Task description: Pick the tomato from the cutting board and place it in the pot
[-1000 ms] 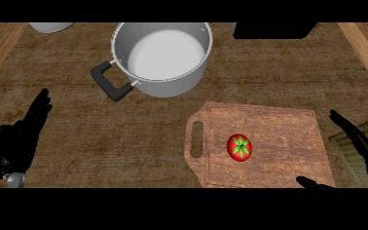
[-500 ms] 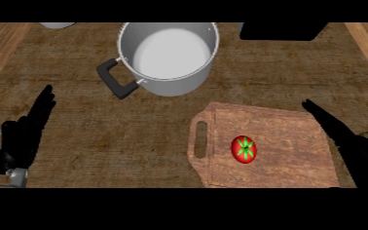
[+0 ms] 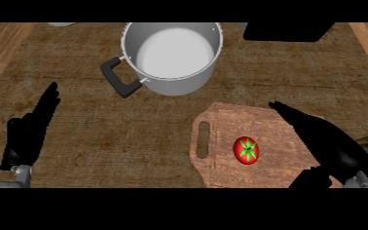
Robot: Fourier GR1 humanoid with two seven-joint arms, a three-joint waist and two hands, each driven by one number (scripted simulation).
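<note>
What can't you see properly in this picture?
- Head view, dark object at the top: cut off by the edge, unidentifiable.
- Pale thing top left: only a sliver shows.
- Pot: far rim cut off.
- Cutting board: right hand hides its right part.

One view only, from my head, looking steeply down on the counter (image 3: pixel 86 126). My forearms enter from the lower edge, left hand (image 3: pixel 32 126) at the view's left and right hand (image 3: pixel 327 139) at its right, so nothing is mirrored. The pot (image 3: pixel 173 56) lies toward the top, the cutting board (image 3: pixel 277 126) close in at lower right; no second view to compare.
</note>
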